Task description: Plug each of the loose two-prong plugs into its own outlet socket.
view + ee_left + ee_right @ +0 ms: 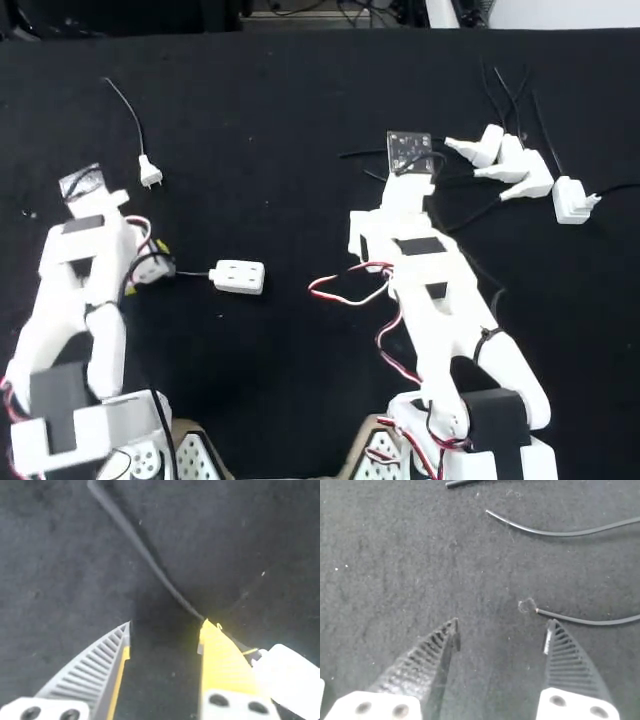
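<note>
A robotics lab bench is suggested: a table draped in black felt-like cloth [300,80] is fitted with a white plastic left arm [75,300] and a matching right arm [440,300], red-and-white wires [345,292] are left exposed, and dark cables [330,8] are bundled behind.

A black felt-like cloth [300,110] covers the table from left to right and near to far, its nap flecked with pale dust. In the right wrist view a small grey tuft of lint [524,605] lies on it. In the left wrist view there is a tiny white speck [263,573]. Beyond the cloth's far edge runs a thin strip of room, dark on the left, with thin cables [345,8] near the middle and a pale surface [565,12] at the far right corner. At the near edge, left of the middle, a sliver of tan surface [186,432] shows.
</note>
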Robot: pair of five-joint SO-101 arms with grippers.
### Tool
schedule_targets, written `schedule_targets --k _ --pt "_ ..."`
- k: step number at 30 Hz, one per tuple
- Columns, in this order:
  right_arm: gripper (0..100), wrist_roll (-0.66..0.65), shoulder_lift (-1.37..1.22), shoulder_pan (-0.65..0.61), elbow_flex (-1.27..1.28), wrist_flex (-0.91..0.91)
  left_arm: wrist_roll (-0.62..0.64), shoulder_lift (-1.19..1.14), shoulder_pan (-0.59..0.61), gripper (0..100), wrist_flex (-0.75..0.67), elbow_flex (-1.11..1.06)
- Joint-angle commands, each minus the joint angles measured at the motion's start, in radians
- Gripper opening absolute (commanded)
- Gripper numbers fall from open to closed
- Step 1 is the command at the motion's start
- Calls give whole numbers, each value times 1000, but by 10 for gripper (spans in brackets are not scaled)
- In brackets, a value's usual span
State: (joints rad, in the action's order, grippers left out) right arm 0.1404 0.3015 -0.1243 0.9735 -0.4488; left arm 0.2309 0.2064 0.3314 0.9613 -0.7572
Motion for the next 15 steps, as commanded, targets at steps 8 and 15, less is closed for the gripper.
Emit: schedule_targets --k 8,15 --pt "266 11 38 -17 -54 -6 -17 327 48 227 -94 145" --pt "266 11 38 -17 -53 -6 17 23 -47 228 -52 403"
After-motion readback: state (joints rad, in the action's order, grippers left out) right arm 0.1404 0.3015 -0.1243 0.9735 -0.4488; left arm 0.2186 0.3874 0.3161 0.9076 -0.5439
